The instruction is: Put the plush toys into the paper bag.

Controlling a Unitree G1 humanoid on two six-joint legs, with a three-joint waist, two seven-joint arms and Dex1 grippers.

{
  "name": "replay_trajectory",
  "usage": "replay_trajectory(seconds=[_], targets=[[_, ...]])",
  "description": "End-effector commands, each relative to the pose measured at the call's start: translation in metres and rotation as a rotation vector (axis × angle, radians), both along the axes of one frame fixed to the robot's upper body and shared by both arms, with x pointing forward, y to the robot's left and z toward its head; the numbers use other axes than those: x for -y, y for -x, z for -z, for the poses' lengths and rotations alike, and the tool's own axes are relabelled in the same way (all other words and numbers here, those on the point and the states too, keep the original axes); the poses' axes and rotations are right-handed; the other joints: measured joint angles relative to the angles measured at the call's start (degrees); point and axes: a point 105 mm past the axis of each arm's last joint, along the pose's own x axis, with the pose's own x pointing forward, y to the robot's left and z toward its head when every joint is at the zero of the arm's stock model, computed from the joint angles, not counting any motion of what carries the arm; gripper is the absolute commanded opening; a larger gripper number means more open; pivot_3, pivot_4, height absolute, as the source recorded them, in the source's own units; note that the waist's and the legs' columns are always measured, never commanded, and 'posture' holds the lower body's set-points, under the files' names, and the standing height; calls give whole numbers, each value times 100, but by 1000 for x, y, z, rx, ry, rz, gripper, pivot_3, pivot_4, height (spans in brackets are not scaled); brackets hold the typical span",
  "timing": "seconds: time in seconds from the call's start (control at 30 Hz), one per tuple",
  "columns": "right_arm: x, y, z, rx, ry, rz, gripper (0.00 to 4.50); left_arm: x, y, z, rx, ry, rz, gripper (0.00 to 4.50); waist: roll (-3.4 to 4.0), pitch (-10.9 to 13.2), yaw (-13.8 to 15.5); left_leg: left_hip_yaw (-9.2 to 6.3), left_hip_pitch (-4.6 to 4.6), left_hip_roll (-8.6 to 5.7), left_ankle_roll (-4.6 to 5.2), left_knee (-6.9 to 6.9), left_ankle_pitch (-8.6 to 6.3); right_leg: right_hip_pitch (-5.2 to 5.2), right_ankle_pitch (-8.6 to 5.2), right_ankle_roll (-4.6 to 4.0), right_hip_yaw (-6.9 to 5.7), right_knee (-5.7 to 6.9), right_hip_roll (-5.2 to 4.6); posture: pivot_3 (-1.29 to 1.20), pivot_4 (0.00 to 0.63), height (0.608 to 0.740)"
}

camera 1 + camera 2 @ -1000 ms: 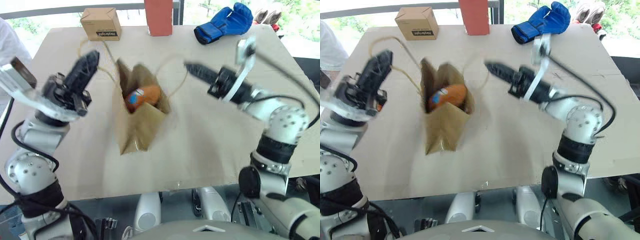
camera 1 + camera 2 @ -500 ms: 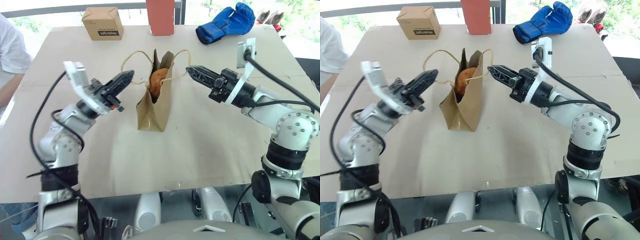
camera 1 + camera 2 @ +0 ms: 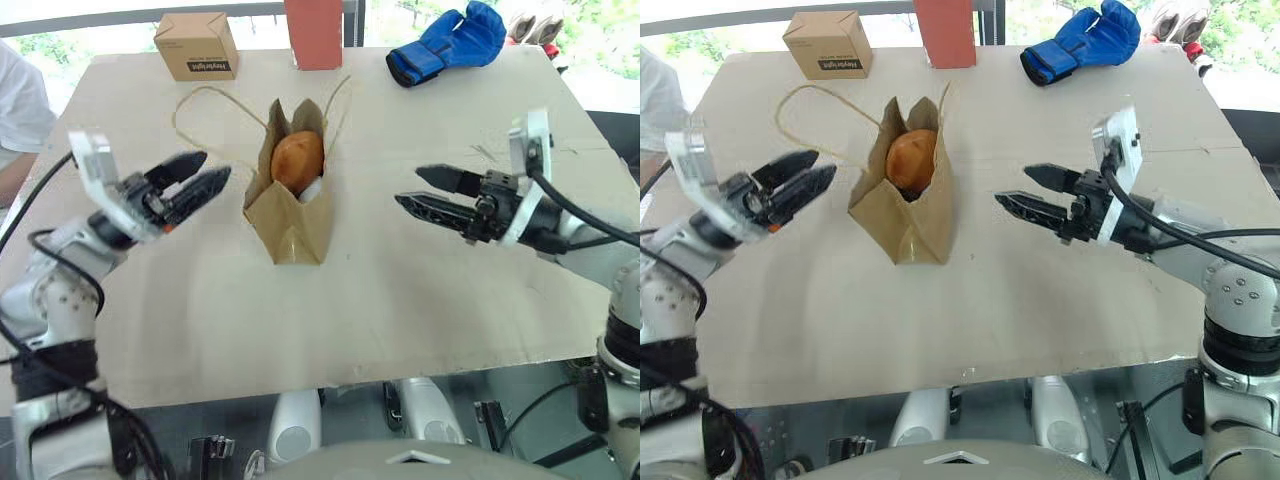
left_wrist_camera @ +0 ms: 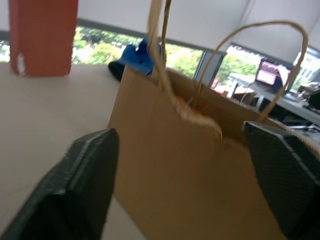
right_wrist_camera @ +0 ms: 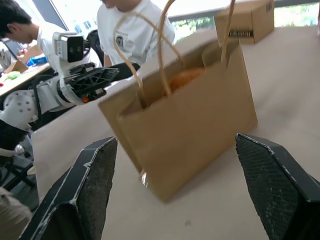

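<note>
The brown paper bag (image 3: 291, 218) stands upright on the table between my two grippers, with its cord handles (image 3: 186, 101) standing up above its mouth. A round brown plush toy (image 3: 298, 159) fills its open mouth, and a small white patch (image 3: 311, 190) of a second toy shows beneath it. My left gripper (image 3: 211, 170) is open, a short way left of the bag and pointing at it. At a wider distance on the bag's right, my right gripper (image 3: 410, 186) is open too. Both wrist views show the bag (image 4: 190, 170) (image 5: 185, 130) between spread fingers (image 4: 85, 190) (image 5: 270, 175), untouched.
At the table's far edge are a small cardboard box (image 3: 198, 45), a red block (image 3: 314, 32) and a blue padded glove (image 3: 447, 45). A person in a white shirt (image 3: 15, 110) is at the left edge. The table's near edge (image 3: 330, 375) runs below my arms.
Both grippers were shut on the bag's handles, holding the bag up, then lowered it. Now they have opened, let go and drawn back sideways. The bag stands alone and its handles still stand up.
</note>
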Motion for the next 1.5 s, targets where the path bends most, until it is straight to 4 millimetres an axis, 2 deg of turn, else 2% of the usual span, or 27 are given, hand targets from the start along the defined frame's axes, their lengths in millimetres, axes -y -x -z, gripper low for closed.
replay_trajectory(seconds=[0.03, 0.1, 0.23, 0.33, 0.43, 0.5, 0.6, 0.7, 0.9, 1.0, 1.1, 1.17, 1.27, 1.37, 1.47, 1.5], targets=[[-10, -4, 21, 85, 172, 6, 2891, 26, 30, 2, 12, -67, 96, 4500, 0, 0, -23, 2, 2, 0, 0, 2, 0, 1, 0, -1, 2, 0, -3, 0, 150, 740], [-26, -9, 38, 131, 239, -30, 1907, 34, 36, 15, -41, -90, 62, 4500, -2, -1, -42, 12, 11, -1, -1, 4, -1, 4, -1, -2, 9, -4, -11, 0, 150, 740], [-61, -31, 49, 214, 235, -55, 155, 45, 42, 20, -48, -104, 52, 4500, 0, 0, -69, 5, 18, -1, -1, 6, 0, 2, -1, -1, 9, 6, -3, 0, 150, 740], [-85, -44, 48, 267, 210, -81, 60, 47, 41, 26, -42, -162, -36, 4500, 0, 0, -72, 4, 16, -1, -1, 12, 0, 0, 2, -3, 11, 10, 1, 0, 150, 740], [-104, -47, 43, 299, 173, -147, 60, 55, 41, 29, -21, -207, -86, 4500, -2, -1, -53, 6, 11, -3, -1, 12, 0, 1, 3, -3, 13, 7, 1, 0, 150, 740], [-113, -46, 47, 301, 160, -197, 60, 58, 39, 30, 10, -201, -152, 4500, -2, -1, -27, 4, 8, -3, -2, 12, 0, 1, 8, 6, 10, 7, 1, 0, 150, 740], [-124, -46, 53, 282, 134, -237, 60, 66, 36, 33, 25, -160, -225, 4500, -5, -3, -23, 4, 10, -3, -2, 12, 0, 3, 8, 5, 10, 9, 2, 0, 150, 740], [-133, -47, 54, 258, 87, -252, 60, 85, 37, 33, 35, -121, -240, 4500, -7, -4, -21, 4, 13, -3, -2, 14, 0, 3, 9, 4, 12, 14, 2, 0, 150, 740], [-145, -48, 61, 206, 36, -274, 60, 91, 19, 36, 60, -83, -417, 4500, -9, -6, -5, 1, 18, -4, -2, 22, 0, 7, 14, 12, 12, 27, 7, 0, 150, 740], [-136, -49, 63, 206, 36, -257, 0, 91, 8, 38, 78, -98, -448, 3778, -8, -6, 2, 1, 18, -4, -2, 24, 0, 7, 15, 14, 12, 27, 8, 0, 150, 740], [-121, -46, 63, 227, 53, -238, 0, 90, -1, 36, 104, -93, -469, 2305, -8, -5, 14, -1, 19, -4, -2, 24, 0, 7, 14, 14, 11, 28, 13, 0, 150, 740], [-110, -40, 62, 248, 67, -224, 0, 84, -7, 36, 111, -93, -491, 1592, -9, -6, 47, 0, 16, -4, -2, 24, 0, 7, 15, 16, 12, 25, 12, 0, 150, 740], [-92, -32, 63, 294, 114, -180, 0, 84, -14, 36, 125, -104, -458, 216, -9, -6, 83, -1, 15, -5, -2, 24, 0, 7, 15, 16, 11, 24, 11, 0, 150, 740], [-77, -24, 60, 339, 140, -128, 0, 83, -16, 35, 141, -105, -396, 97, -8, -6, 81, -1, 18, -5, -3, 24, 0, 7, 14, 13, 12, 26, 11, 0, 150, 740], [-55, -16, 53, 436, 200, -72, 0, 78, -14, 32, 158, -117, -228, 97, -8, -6, 78, -1, 18, -4, -3, 25, 0, 7, 8, 3, 11, 26, 11, 0, 150, 740], [-50, -9, 53, 434, 213, -93, 512, 77, -12, 30, 165, -127, -159, 0, -8, -5, 79, 0, 19, -4, -3, 24, 0, 6, 5, -2, 12, 25, 11, 0, 150, 740]])
